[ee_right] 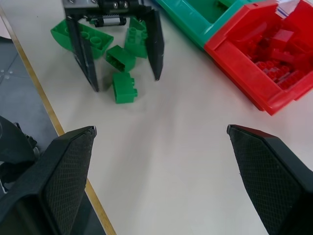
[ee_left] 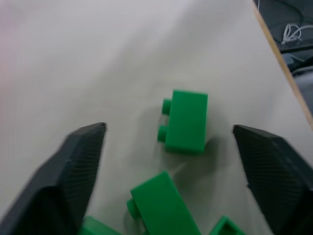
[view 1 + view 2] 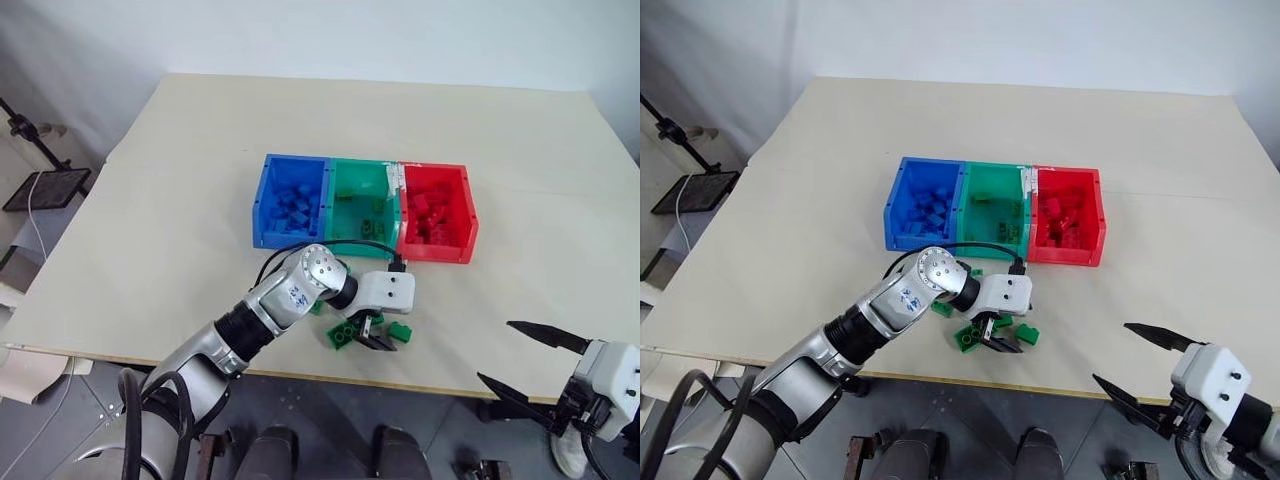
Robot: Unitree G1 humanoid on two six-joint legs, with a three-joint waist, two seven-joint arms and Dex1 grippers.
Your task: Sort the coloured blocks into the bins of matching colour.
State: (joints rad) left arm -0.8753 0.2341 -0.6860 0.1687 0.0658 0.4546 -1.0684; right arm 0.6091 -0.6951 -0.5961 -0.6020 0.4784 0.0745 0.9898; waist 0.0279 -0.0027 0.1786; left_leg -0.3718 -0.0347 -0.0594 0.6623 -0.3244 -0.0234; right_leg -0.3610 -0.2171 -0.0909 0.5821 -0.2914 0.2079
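Several green blocks lie in a loose cluster on the table in front of the bins, among them a longer brick and a small one. My left gripper hangs over this cluster, open, its fingers standing either side of one green block without touching it. Another green block lies closer to the wrist. The blue bin, green bin and red bin stand joined in a row behind. My right gripper is open and empty, over the table's near edge to the right.
The blue and red bins hold bricks of their own colours, and the green bin holds a few green ones. The table's front edge runs close beside the green cluster. A black stand and tray sit off the table to the left.
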